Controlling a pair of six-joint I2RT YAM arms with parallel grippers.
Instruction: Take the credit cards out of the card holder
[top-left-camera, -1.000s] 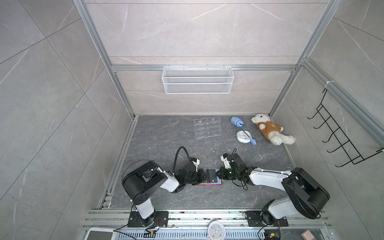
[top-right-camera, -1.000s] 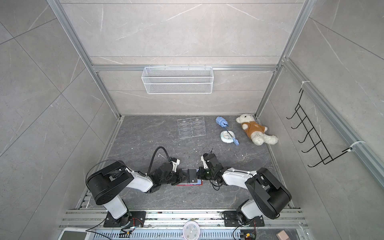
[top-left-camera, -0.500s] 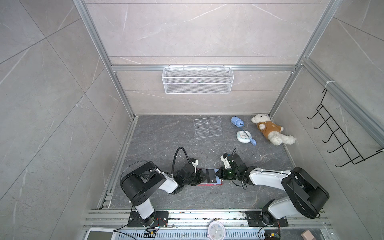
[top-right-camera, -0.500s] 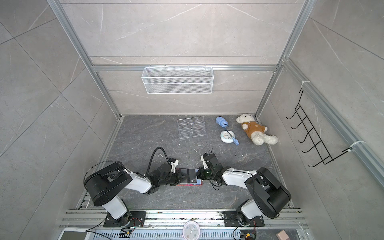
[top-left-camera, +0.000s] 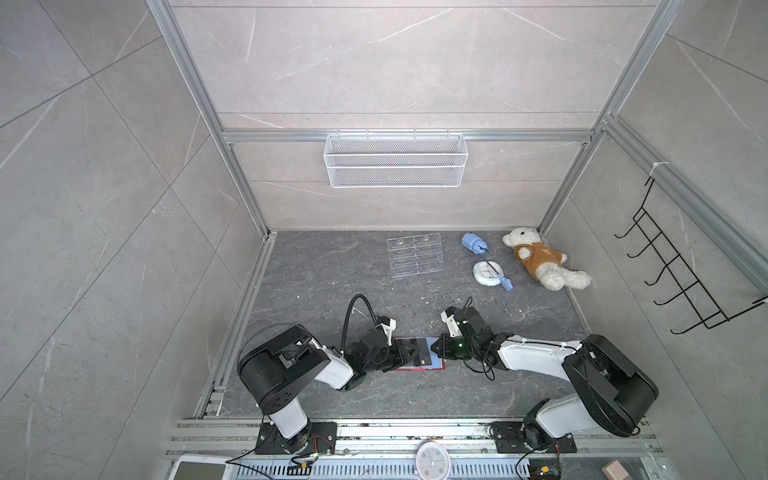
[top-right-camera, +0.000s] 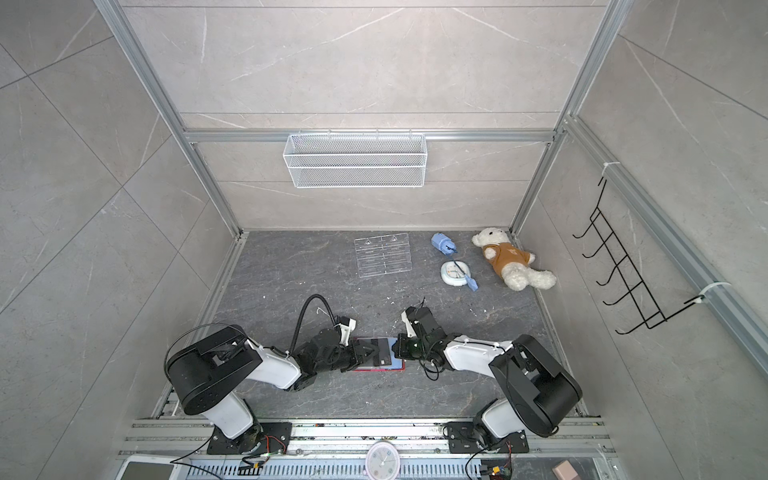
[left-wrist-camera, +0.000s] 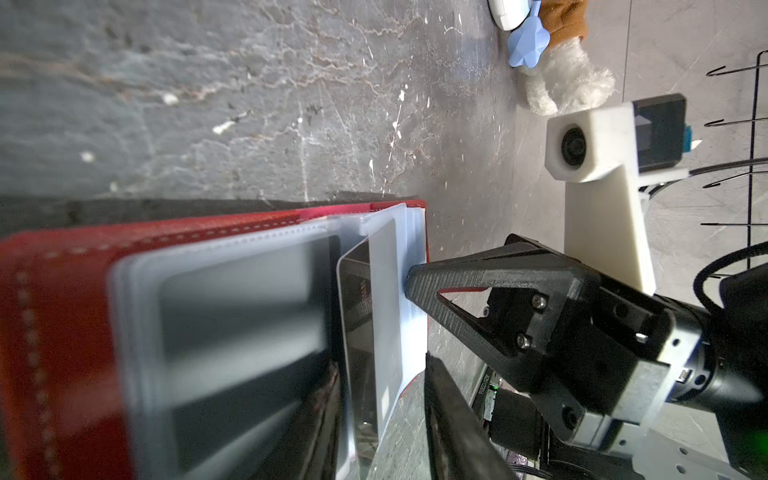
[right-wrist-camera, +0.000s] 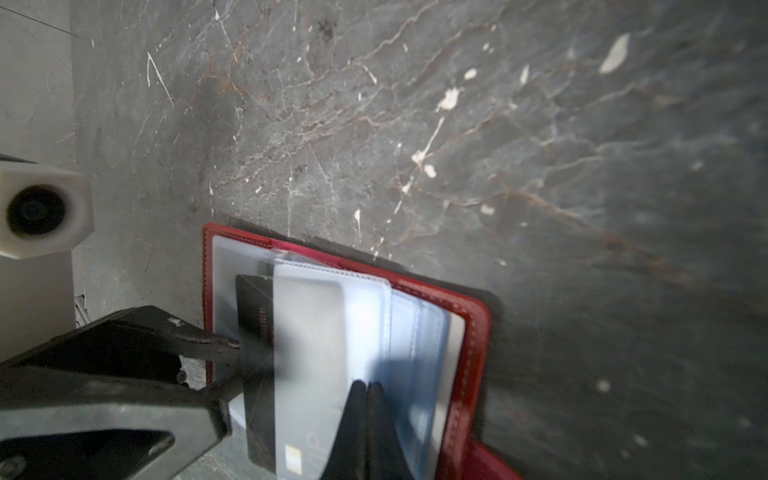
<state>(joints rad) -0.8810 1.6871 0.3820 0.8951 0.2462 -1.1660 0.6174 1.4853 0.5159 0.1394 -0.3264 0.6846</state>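
Credit cards look thin, stiff and slick, so I'd pinch the bare edge of the black one poking from the red card holder's sleeve, right at the released left pincer, while the clenched right pincer pins the pages beside it.

The left arm and right arm flank the card holder at the desk's front. The middle lies open; a clear stand, small clock and teddy bear line the back.

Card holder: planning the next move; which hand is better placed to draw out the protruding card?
Left, likely: the left hand is open at the black card's exposed end; the right hand, shut, rests on the sleeves.
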